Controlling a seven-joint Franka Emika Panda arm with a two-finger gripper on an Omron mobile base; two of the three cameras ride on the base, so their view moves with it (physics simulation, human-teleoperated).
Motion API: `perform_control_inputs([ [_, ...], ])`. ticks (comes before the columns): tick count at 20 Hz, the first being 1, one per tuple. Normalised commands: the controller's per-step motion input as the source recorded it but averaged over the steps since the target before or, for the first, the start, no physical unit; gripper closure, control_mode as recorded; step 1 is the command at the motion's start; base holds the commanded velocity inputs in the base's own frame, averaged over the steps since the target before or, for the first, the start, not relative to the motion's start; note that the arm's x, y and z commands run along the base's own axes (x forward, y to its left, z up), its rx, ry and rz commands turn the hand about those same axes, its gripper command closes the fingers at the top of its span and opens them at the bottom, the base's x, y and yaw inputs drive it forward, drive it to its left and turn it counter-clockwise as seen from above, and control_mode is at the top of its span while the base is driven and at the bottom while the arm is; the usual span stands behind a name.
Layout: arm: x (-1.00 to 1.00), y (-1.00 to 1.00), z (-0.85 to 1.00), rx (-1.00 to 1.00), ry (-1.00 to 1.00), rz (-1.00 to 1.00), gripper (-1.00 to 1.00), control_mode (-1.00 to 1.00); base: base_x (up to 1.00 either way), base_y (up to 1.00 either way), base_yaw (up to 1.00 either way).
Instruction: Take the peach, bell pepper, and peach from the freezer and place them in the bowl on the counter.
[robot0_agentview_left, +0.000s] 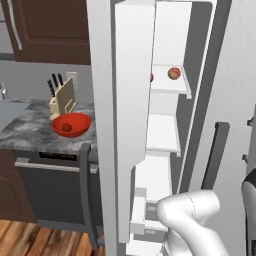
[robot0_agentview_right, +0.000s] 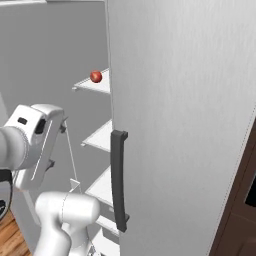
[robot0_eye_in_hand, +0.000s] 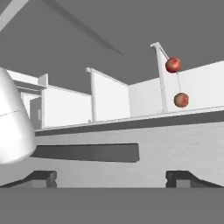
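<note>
The freezer (robot0_agentview_left: 165, 125) stands open, its door (robot0_agentview_left: 131, 100) swung out to the left and seen nearly edge-on in the left base view, with white shelves stepping down inside. On the upper shelf (robot0_agentview_left: 172, 86) sits one peach (robot0_agentview_left: 174, 73), round and pinkish-orange, toward the right side of the shelf; a second reddish fruit (robot0_agentview_left: 152, 77) shows only as a sliver at the door's edge, too little visible to identify. The right base view shows one fruit on that same upper shelf, just left of the wider fridge door (robot0_agentview_right: 185, 125) with its dark vertical handle (robot0_agentview_right: 118, 180). In the hand view two reddish round fruits appear at upper right, one (robot0_eye_in_hand: 173, 64) above the other (robot0_eye_in_hand: 181, 99), against white partitions; which of them is which cannot be told. The bowl (robot0_agentview_left: 71, 124) rests on the counter (robot0_agentview_left: 30, 131) to the left of the freezer, bright red, with a small dark-red object (robot0_agentview_left: 66, 128) lying inside it, likely the bell pepper. A knife block (robot0_agentview_left: 62, 96) stands just behind the bowl. The dishwasher front (robot0_agentview_left: 50, 190) sits below the counter. The gripper (robot0_eye_in_hand: 111, 177) has its jaws spread wide apart with nothing between them, the two dark fingertips (robot0_eye_in_hand: 41, 177) low in the hand view. The arm's white links rise at the lower right of the left base view, low before the freezer's bottom shelves.
</note>
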Motion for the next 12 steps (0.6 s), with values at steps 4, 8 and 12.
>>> perform_control_inputs([
  [4, 0.0, 0.11, 0.07, -0.03, 0.0, 0.0, -1.0, -1.0, 0.06, 0.35, -0.01],
  [8, -0.02, 0.36, 0.43, -0.12, 0.0, 0.12, -1.0, -1.0, 0.0, 0.0, 0.0],
  [12, -0.05, 0.21, 0.48, -0.12, 0.0, 0.17, -1.0, -1.0, 0.0, 0.0, 0.0],
])
